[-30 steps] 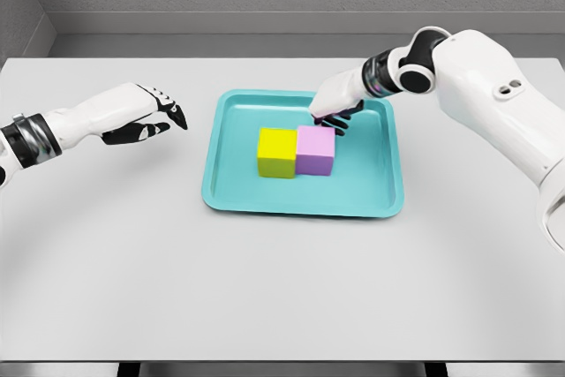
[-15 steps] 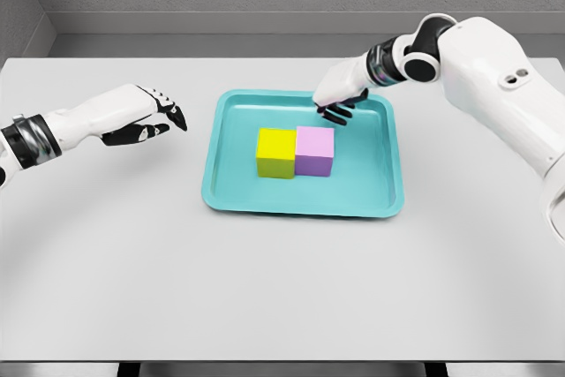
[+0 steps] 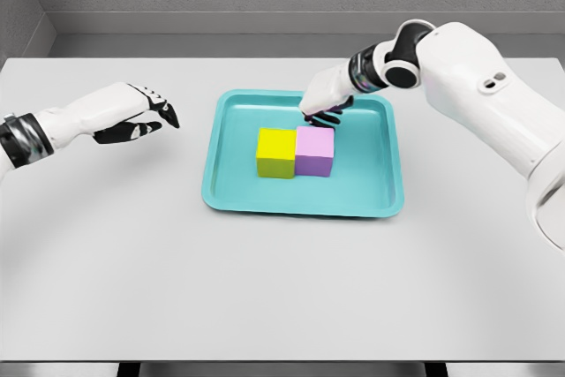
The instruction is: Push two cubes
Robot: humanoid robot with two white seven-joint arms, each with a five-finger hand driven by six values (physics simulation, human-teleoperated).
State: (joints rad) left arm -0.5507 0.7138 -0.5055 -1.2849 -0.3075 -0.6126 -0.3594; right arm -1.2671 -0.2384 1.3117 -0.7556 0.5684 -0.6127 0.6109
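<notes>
A yellow cube [image 3: 277,153] and a pink cube [image 3: 315,150] stand side by side, touching, in the middle of a teal tray [image 3: 380,190]. My right hand [image 3: 321,109] hovers over the tray's far part, just behind the pink cube, its dark fingers pointing down and relaxed, holding nothing. Whether the fingertips touch the cube's back edge I cannot tell. My left hand [image 3: 141,116] floats above the table well left of the tray, fingers spread and empty.
The tray's raised rim [image 3: 212,156] surrounds both cubes. The white table [image 3: 282,289] ends at a grey wall behind and a front edge near the bottom of the view.
The right hand shifted leftward along the tray's far side, now sitting behind the pink cube. The left hand drew slightly left. The cubes have not moved.
</notes>
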